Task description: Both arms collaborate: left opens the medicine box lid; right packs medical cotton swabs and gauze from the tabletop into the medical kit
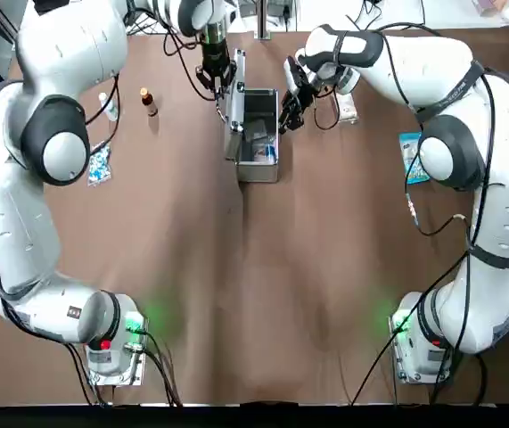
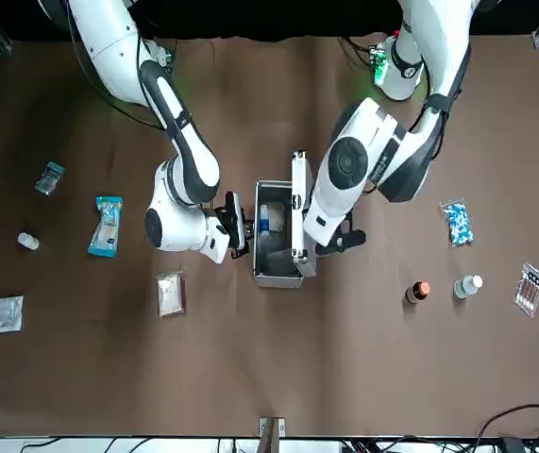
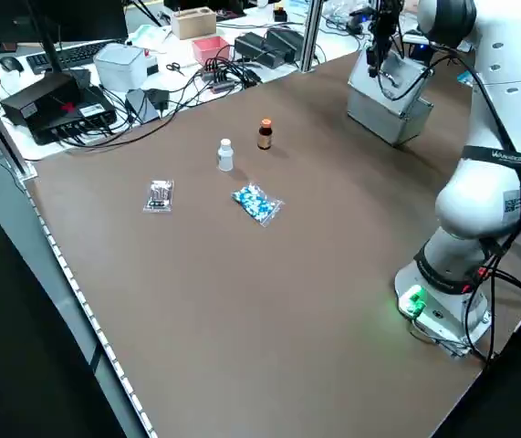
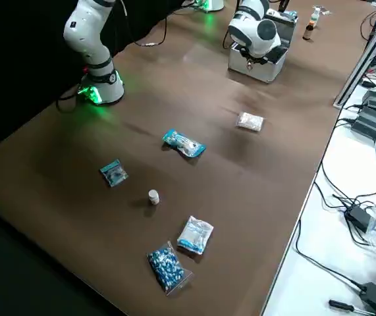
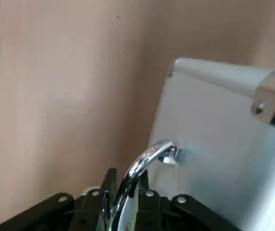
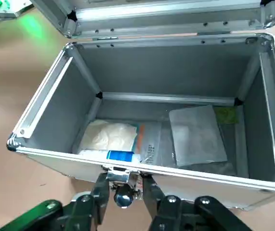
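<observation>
The step in hand is judged to be the handover from opening to packing: the lid [image 2: 298, 203] stands raised along the left side of the box [image 1: 257, 169], and the grey interior is exposed. The box rests on the worktop [image 1: 236, 312], toward the far edge and near that edge's middle. The left claw [image 5: 126, 185] is at the lid side and is opening around the lid's handle [image 5: 144, 161], letting go of it. The right claw [image 6: 126, 185] is at the box's right wall; its fingers are closed on the latch [image 6: 124, 179]. Inside the box lie a white pad [image 6: 109, 136], a blue-and-white tube [image 6: 120, 155] and a flat grey packet [image 6: 197, 137]. The swabs [image 2: 106, 226], in a long blue packet, lie on the worktop to the right of the box, nearer the right edge. The gauze [image 2: 170, 293], judged to be the small white packet, lies between the box and the swabs, closer to the far edge. Both items are outside the box. Next move: open the right claw, withdraw it clear of the latch, travel to either packet, align the fingers across its narrow width, close, lift above the rim and release inside. Caution: withdrawing while in contact with the latch could drag the box.
</observation>
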